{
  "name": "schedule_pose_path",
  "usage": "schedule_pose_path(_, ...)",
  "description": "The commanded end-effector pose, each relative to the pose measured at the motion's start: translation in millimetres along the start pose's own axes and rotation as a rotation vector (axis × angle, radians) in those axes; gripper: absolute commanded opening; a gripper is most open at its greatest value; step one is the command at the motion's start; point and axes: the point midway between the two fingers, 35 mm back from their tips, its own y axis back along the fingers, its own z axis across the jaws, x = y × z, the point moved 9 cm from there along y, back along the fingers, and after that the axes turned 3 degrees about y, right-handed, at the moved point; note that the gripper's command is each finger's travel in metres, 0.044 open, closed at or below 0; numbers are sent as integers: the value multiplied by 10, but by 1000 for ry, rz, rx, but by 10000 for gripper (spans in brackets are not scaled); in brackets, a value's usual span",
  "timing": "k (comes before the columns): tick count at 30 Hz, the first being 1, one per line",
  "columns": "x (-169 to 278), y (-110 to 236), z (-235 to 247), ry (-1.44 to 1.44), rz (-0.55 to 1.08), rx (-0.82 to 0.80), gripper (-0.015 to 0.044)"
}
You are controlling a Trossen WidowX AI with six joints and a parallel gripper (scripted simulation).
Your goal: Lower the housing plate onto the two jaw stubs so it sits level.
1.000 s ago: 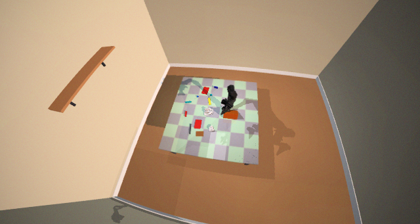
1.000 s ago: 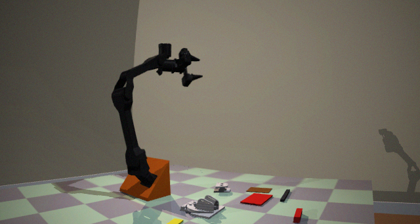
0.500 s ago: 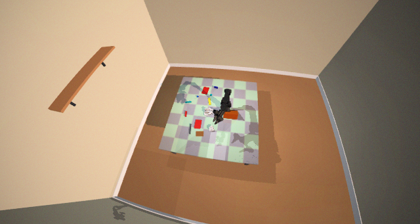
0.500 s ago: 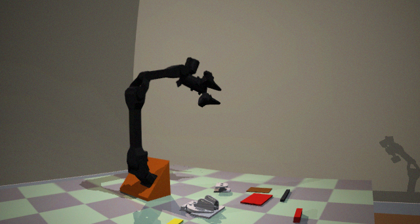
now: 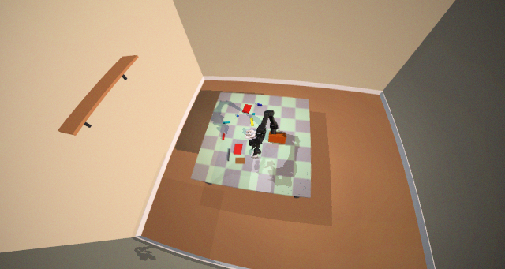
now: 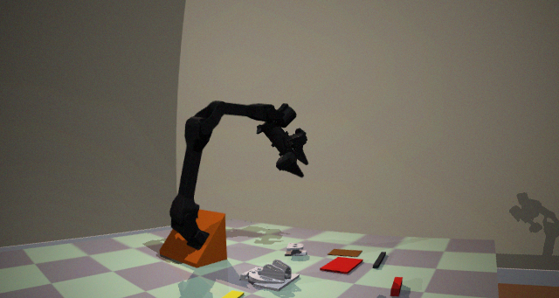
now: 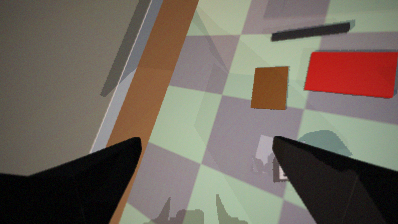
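A pale base plate [image 6: 286,283] [image 5: 250,134] lies on the table, with two ribbed grey jaws [image 6: 279,270] standing on it. A smaller white part [image 6: 295,249] [image 5: 256,156], apparently the housing plate, lies apart from it on the table. In the wrist view the same small part [image 7: 283,173] shows only partly, behind the right finger. My gripper [image 6: 305,169] [image 7: 207,143] is open and empty, high above the table and tilted downward. Fine detail of the pins and stubs is too small to tell.
A red pad [image 5: 237,149] [image 6: 341,265] [image 7: 350,75], a brown pad [image 5: 240,160] [image 6: 345,252] [image 7: 270,88] and a black bar [image 5: 228,155] [image 6: 379,259] [image 7: 311,32] lie near the white part. A red block [image 5: 223,136] [image 6: 396,286] and yellow piece [image 5: 252,121] lie farther off. The arm stands at an orange wedge [image 5: 277,138] [image 6: 214,241].
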Motion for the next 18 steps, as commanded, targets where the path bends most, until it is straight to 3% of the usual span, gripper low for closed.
schedule_pose_path(1, 33, -251, -142, 50, 89, 73, 440)
schedule_pose_path(18, 304, -1170, -875, 237, 539, 336, 440)
